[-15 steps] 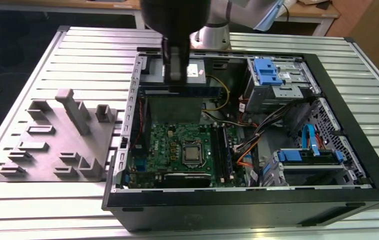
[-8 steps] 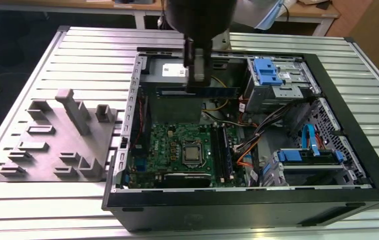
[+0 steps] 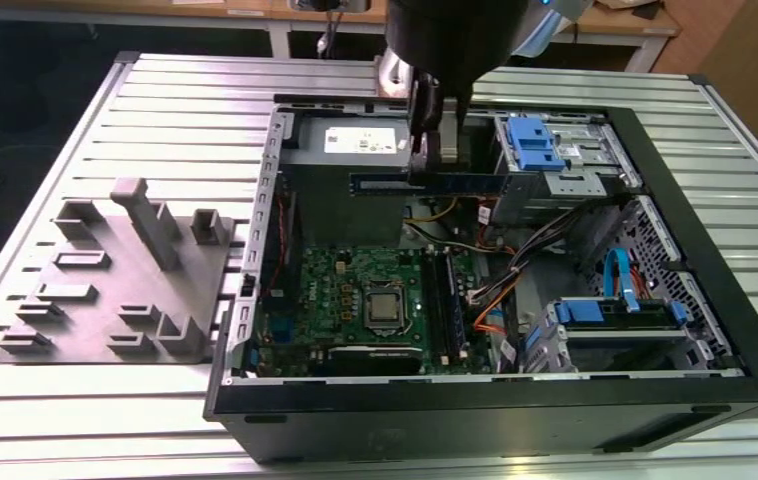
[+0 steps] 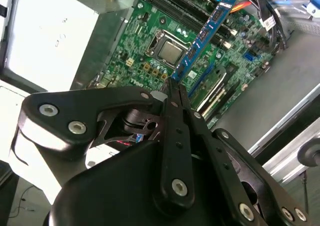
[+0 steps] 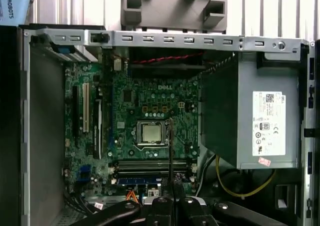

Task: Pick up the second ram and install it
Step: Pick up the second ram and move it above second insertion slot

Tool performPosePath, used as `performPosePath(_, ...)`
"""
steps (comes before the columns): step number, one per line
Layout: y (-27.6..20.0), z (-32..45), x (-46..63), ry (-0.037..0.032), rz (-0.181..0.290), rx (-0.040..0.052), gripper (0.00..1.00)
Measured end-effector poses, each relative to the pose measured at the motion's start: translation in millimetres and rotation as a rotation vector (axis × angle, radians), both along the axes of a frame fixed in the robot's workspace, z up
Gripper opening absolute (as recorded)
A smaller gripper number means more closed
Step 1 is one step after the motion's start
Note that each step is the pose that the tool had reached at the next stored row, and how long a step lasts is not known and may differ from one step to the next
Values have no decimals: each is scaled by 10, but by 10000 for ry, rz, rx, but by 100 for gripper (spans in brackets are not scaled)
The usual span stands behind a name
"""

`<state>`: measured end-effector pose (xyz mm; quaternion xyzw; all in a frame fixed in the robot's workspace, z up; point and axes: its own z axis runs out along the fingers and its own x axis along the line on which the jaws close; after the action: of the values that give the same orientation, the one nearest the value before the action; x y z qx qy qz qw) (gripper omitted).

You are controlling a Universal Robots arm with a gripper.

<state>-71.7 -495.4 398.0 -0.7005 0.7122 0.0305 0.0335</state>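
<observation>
We see the second ram (image 3: 379, 183) raised well clear of the motherboard (image 3: 339, 290), held level and touching nothing on it. The gripper (image 3: 433, 172) is clenched on the stick near its middle. In the second wrist view the second ram (image 4: 200, 36) juts from the pinched fingertips of the gripper (image 4: 172, 88) over the motherboard (image 4: 145, 31). On the motherboard, beside the processor socket (image 3: 383, 308), what seems to be another memory stick (image 3: 450, 300) already sits in a slot. Just off the motherboard's edge stands the power supply (image 3: 352, 142), all inside the open computer case (image 3: 719, 300). Well apart from the motherboard, outside the case, a grey fixture block (image 3: 112, 290) rests on the slatted table (image 3: 179, 90).
</observation>
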Motion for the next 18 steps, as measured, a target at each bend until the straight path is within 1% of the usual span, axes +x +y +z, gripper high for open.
performPosePath(5,2,-9,0,-1,0,1,9)
performPosePath(11,2,-99,0,6,-117,-1,9)
performPosePath(18,12,-215,0,102,-208,-3,9)
